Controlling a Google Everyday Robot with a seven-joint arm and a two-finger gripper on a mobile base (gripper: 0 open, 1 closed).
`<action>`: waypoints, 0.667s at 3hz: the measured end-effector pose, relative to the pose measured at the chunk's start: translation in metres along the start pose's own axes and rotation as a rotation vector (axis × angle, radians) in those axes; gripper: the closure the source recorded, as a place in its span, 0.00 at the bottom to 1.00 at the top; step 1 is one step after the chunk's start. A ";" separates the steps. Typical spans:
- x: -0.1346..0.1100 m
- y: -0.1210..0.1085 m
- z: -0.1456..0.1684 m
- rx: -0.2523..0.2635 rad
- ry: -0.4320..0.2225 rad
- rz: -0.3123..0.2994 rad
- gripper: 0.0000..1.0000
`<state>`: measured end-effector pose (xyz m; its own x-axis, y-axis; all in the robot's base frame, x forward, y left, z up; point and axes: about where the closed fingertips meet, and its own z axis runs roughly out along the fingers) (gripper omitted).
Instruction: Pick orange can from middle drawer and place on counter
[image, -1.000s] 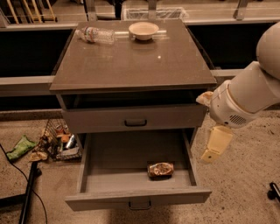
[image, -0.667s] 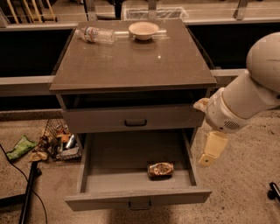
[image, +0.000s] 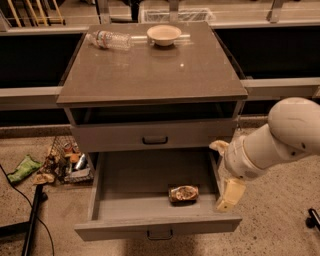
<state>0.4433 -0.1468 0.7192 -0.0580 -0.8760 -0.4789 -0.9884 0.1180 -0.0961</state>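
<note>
The orange can (image: 183, 193) lies on its side in the open middle drawer (image: 125, 175), near the front right of its floor. The counter (image: 150, 70) is the cabinet's flat grey-brown top. My gripper (image: 225, 171) hangs at the drawer's right edge, to the right of the can and slightly above it, not touching it. Its two cream fingers stand apart, one up by the upper drawer's corner and one (image: 230, 195) pointing down beside the drawer's right wall. It holds nothing.
A clear plastic water bottle (image: 109, 40) lies at the counter's back left, and a cream bowl (image: 164, 34) stands at the back middle. The upper drawer (image: 150, 136) is shut. A wire basket of litter (image: 67, 162) sits on the floor to the left.
My arm has come down and to the left, bringing the gripper closer to the drawer's right side. The can, bottle and bowl have not moved.
</note>
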 end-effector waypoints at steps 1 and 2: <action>0.016 0.000 0.043 -0.041 -0.054 -0.019 0.00; 0.031 0.001 0.096 -0.126 -0.108 -0.016 0.00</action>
<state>0.4544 -0.1290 0.6202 -0.0336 -0.8212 -0.5696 -0.9992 0.0393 0.0024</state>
